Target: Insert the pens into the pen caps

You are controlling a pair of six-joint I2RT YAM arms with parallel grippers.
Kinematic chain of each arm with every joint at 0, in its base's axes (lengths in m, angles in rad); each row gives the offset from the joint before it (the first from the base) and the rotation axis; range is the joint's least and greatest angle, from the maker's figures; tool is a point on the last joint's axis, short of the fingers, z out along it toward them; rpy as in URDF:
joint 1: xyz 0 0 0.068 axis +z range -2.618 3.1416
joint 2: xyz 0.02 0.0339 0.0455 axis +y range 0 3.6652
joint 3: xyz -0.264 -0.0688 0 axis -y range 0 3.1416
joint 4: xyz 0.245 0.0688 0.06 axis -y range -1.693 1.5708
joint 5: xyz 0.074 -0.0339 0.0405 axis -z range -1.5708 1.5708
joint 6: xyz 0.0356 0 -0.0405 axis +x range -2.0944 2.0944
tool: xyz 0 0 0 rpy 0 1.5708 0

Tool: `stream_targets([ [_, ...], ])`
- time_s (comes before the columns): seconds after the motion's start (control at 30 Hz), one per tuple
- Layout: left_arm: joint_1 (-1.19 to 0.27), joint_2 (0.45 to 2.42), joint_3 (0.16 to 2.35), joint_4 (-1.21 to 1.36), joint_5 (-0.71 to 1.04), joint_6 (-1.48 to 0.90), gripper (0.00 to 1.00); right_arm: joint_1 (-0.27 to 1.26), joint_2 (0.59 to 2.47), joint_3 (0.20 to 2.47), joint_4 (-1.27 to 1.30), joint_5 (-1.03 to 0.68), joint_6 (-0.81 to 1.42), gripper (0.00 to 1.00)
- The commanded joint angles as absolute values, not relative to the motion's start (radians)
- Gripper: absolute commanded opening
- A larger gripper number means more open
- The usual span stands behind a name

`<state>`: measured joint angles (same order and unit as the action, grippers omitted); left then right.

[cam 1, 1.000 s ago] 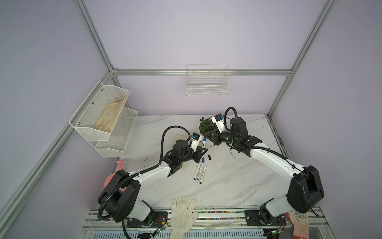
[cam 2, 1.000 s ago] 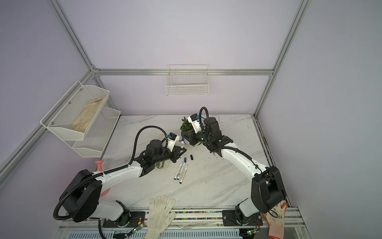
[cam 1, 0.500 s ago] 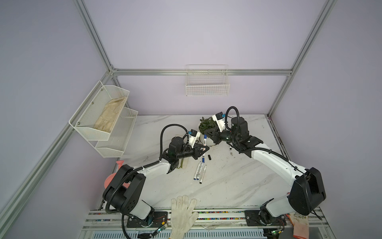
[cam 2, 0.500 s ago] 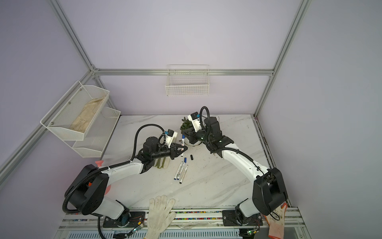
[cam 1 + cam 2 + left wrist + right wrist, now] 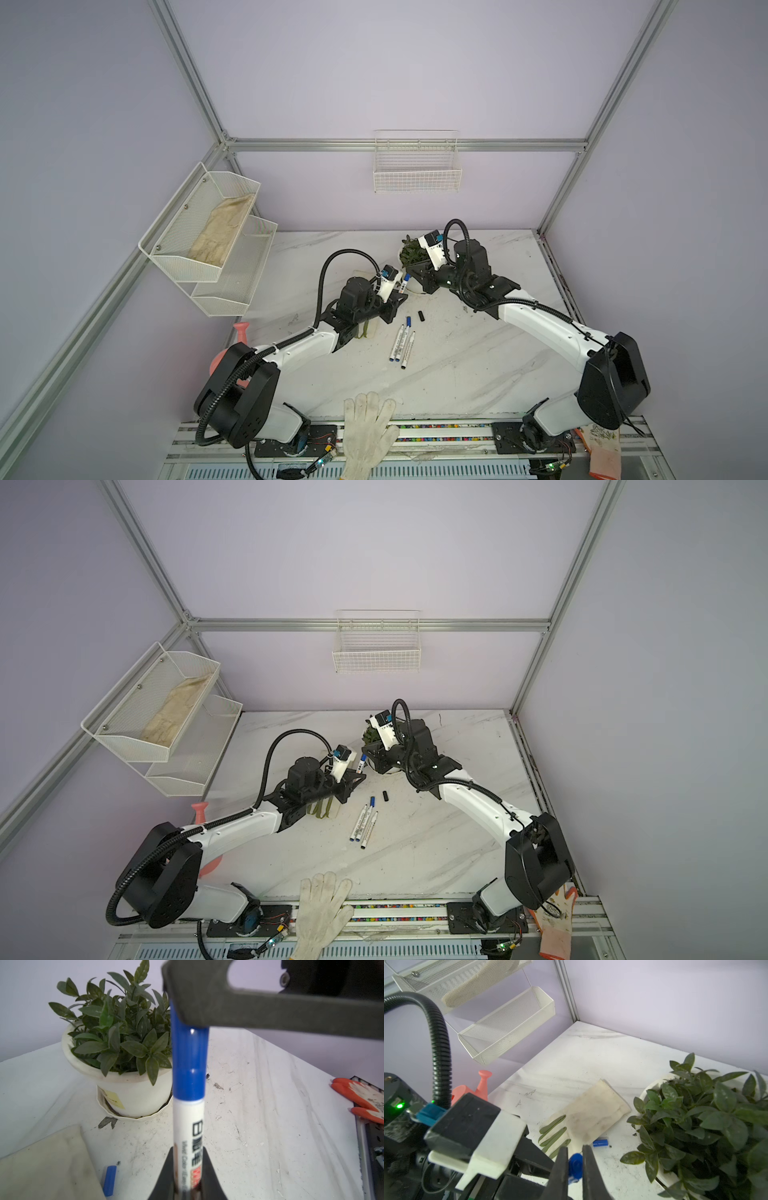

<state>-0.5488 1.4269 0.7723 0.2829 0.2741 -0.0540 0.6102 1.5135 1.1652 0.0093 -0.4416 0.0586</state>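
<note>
Pen held upright over the desk, blue cap on its tip, one pincer on each.

L pincer [image 5: 188, 1155] is closed tight low on the pen [image 5: 189, 1126]. The pen is slim w/ a white barrel and black + red print running lengthwise, and it stands above the desk [image 5: 270, 1126] near the potted plant [image 5: 116, 1043]. R pincer [image 5: 575, 1155] is clamped on the blue cap [image 5: 190, 1059], which is glossy w/ a ridge partway along. The cap rim meets the white barrel. In both top views the pair sits mid-desk btwn the arms. Three more pens [image 5: 401, 343] lie side by side nearer the front, one w/ blue at its far end. A loose black cap [image 5: 421, 316] lies just right of them. A second loose blue cap [image 5: 601, 1142] lies just beside a cream glove [image 5: 591, 1113].
</note>
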Motion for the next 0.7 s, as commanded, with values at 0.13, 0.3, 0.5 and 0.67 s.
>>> stream_targets([
  [0.13, -0.504, 1.316, 0.922, 0.811, 0.042, -0.071, 0.0, 0.689, 1.605, 1.081, -0.452, -0.55, 0.008, 0.0],
  [0.3, -0.451, 1.329, 0.93, 0.945, 0.129, -0.236, 0.0, 0.69, 1.629, 1.1, -0.474, -0.565, -0.02, 0.0],
  [0.5, -0.393, 1.348, 0.962, 1.018, 0.197, -0.387, 0.0, 0.689, 1.635, 1.104, -0.487, -0.559, -0.032, 0.0],
  [0.67, -0.385, 1.353, 0.99, 0.958, 0.11, -0.318, 0.0, 0.689, 1.647, 1.112, -0.518, -0.518, -0.046, 0.0],
])
